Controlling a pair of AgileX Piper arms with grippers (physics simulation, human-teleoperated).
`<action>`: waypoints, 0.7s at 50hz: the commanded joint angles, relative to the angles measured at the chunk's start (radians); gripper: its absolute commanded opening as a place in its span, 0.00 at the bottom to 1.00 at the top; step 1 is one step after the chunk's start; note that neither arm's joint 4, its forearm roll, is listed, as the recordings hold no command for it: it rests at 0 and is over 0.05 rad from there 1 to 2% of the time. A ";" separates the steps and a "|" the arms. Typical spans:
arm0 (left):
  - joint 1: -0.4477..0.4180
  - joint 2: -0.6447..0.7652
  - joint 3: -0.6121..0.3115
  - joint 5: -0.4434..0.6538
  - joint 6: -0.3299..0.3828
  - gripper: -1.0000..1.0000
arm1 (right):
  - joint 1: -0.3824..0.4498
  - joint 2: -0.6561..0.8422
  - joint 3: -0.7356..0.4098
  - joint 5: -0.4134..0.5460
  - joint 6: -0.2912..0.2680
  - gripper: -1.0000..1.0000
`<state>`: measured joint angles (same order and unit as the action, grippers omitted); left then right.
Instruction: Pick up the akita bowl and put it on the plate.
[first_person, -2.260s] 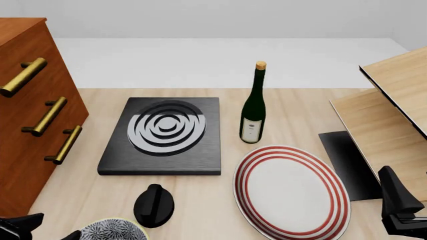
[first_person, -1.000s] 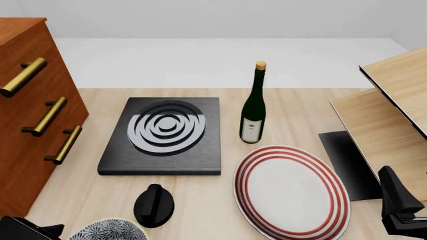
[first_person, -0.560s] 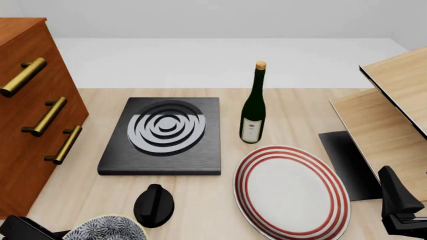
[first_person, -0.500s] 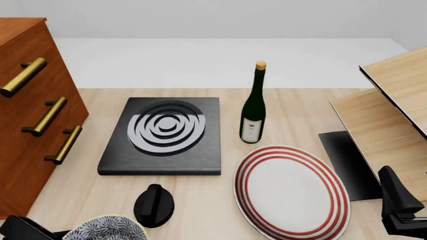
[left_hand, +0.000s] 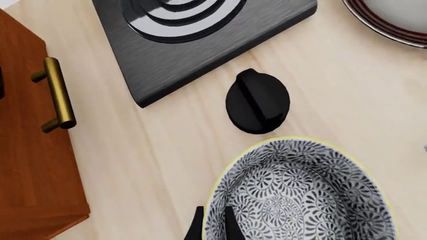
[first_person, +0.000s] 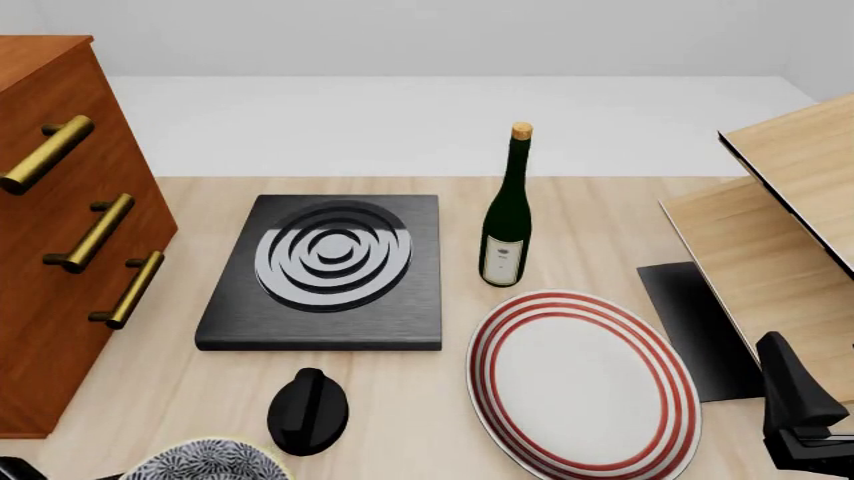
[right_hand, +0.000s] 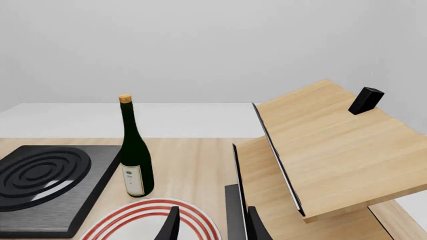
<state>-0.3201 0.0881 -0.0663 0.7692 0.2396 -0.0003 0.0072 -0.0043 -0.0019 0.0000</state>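
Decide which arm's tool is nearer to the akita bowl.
Left. The left tool straddles the akita bowl's rim; the right tool sits across the table, beside the plate.

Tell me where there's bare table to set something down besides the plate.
Bare patches: between the stove and the drawer cabinet, and behind the wine bottle toward the wooden shelf. Crowded: near edge, where knob, akita bowl and plate sit close.

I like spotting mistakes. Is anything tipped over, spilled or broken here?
Nothing stands out. The wine bottle stands upright, the plate lies flat and bare, and the akita bowl looks whole, with the left gripper astride its rim.
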 joint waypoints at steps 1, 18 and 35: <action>-0.005 -0.088 -0.083 0.148 -0.012 0.00 | 0.000 0.000 0.000 0.000 0.000 1.00; 0.020 -0.088 -0.426 0.245 -0.098 0.00 | 0.007 0.003 0.000 -0.002 0.000 1.00; 0.054 -0.088 -0.516 0.164 -0.210 0.00 | 0.007 0.002 0.001 -0.002 0.000 1.00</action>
<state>-0.2702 0.0032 -0.5347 0.9720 0.0898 0.0063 0.0088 -0.0043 -0.0030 0.0001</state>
